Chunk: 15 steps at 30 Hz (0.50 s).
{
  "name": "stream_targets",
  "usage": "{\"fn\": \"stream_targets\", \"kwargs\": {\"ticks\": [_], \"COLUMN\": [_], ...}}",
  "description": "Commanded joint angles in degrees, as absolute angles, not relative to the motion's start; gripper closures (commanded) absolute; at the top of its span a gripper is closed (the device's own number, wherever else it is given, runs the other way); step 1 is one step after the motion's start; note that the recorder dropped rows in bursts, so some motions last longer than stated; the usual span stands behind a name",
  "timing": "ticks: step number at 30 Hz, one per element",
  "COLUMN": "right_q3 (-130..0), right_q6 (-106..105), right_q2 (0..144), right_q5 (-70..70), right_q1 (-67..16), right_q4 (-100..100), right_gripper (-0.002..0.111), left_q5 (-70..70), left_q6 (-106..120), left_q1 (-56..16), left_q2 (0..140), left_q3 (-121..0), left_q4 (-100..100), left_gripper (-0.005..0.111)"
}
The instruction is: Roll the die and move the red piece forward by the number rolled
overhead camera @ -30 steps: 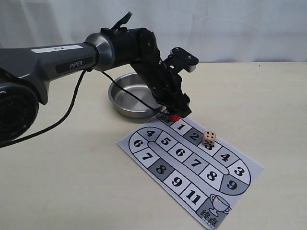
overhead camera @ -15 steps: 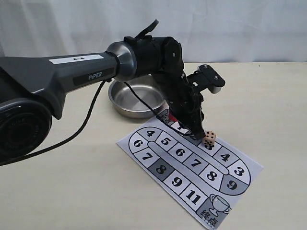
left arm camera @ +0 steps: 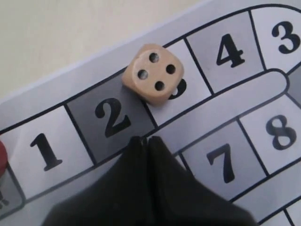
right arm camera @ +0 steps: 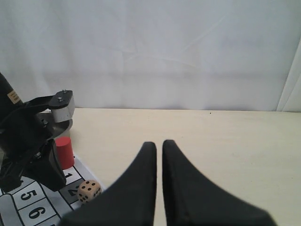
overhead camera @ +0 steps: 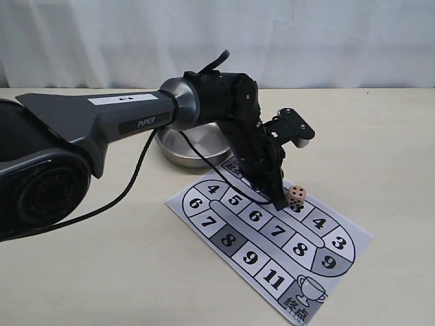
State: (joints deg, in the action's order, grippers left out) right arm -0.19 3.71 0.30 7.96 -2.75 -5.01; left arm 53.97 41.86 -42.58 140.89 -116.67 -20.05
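Reaching arm: the left arm stretches from the left edge of the table (overhead camera: 102, 272) out over its middle, wrist bent down onto the game board (overhead camera: 251, 258).
Left gripper (left arm camera: 146, 140): its dark fingers are pressed together with nothing between them. The tips sit low over the grey square 2, on the side next to square 7, just beside the die.
Die (left arm camera: 153, 74): cream cube resting on the line between squares 2 and 3 and covering part of the 3. Four pips face up. It is free of both grippers.
Red piece (right arm camera: 64, 153): upright at the start end of the track, just before square 1, beside the left arm's wrist. Nothing grips it. The wrist hides it in the exterior view.
Game board: a printed paper sheet, flat and skewed, toward the near right corner of the table. A trophy marks the end nearest that corner.
Steel bowl (overhead camera: 175, 151): just beyond the board's start end, toward the curtained far edge, partly behind the arm.
Right gripper (right arm camera: 159, 146): held above bare tabletop, fingers drawn close with only a thin slit between them, holding nothing.
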Motion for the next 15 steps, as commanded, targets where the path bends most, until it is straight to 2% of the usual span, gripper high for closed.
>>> {"fn": "stream_targets", "kwargs": {"ticks": [1, 15], "right_q3": [0.0, 0.0], "right_q6": [3.7, 3.7], "right_q2": [0.0, 0.0], "right_q5": [7.8, 7.8], "right_q1": [-2.6, -2.6], "right_q4": [-5.0, -5.0], "right_gripper": [0.104, 0.104], "left_q5": [53.6, 53.6], "left_q6": [42.0, 42.0], "left_q1": [-42.6, -42.6], "left_q2": [141.6, 141.6], "left_q3": [-116.7, -116.7], "left_q4": [-21.2, -21.7], "left_gripper": [0.107, 0.107]}}
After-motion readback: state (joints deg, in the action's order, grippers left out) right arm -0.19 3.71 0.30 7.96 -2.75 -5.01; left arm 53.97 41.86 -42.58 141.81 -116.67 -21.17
